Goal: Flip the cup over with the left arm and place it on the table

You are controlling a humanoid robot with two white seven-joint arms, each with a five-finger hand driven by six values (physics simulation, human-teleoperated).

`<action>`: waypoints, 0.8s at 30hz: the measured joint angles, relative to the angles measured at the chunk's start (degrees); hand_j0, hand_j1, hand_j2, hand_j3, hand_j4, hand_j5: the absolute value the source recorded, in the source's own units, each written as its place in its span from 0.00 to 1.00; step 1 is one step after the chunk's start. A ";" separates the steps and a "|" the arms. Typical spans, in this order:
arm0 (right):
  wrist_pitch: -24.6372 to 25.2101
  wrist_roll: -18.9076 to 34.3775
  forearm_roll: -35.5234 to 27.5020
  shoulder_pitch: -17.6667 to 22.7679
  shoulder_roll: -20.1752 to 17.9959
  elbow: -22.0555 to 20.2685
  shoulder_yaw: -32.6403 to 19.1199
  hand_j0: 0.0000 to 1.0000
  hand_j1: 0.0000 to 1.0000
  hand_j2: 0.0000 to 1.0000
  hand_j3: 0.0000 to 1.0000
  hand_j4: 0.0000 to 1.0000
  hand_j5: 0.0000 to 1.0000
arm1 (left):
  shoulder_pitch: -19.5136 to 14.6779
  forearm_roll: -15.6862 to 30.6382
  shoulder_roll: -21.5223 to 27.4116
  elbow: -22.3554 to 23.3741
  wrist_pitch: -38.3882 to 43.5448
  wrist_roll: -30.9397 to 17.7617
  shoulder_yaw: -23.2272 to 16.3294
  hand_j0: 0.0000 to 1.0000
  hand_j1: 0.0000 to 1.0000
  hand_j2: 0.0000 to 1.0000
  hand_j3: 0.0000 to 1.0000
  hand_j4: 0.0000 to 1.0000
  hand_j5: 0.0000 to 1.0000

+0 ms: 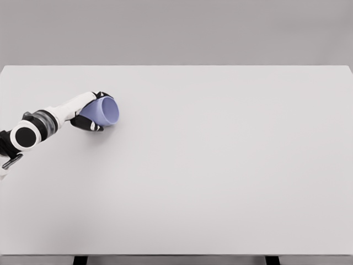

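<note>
One broad, pale grey, matte rectangular table (220,182) fills nearly the whole head view, with one white jointed robot arm (52,118), one robot hand and one cup on or over it. The table top is smooth and uniform, its far edge running straight across the upper part of the picture; two dark leg tops show under its near edge. Behind it stands a plain grey wall, a shade darker than the table, with no markings.

The arm enters from the left edge, with a black-and-white round joint near the edge and a grey ringed wrist section beyond it. The left robot hand (91,110), white with black finger pads, is closed around the small lavender-blue smooth plastic cup (106,111), dark fingers showing above its rim and below its body. The cup sits at the far left part of the table, tipped on its side with its round open mouth turned to the right and slightly toward the camera. A faint shadow lies beneath it; whether it touches the table cannot be told.
</note>
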 measured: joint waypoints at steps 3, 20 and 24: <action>-0.01 0.00 0.00 0.00 0.00 0.00 0.00 1.00 1.00 1.00 1.00 1.00 1.00 | 0.18 0.31 0.03 -0.34 -0.05 0.12 0.79 0.83 0.83 0.83 0.83 0.83 0.83; -0.01 0.00 0.00 0.00 0.00 0.00 0.00 1.00 1.00 1.00 1.00 1.00 1.00 | 0.88 6.77 -0.06 -2.62 -0.40 0.27 6.97 0.85 0.85 0.85 0.85 0.85 0.85; 0.00 0.00 0.00 0.00 0.00 0.00 0.00 1.00 1.00 1.00 1.00 1.00 1.00 | 0.88 7.88 -0.09 -2.82 -0.48 0.28 7.94 0.85 0.85 0.85 0.85 0.85 0.85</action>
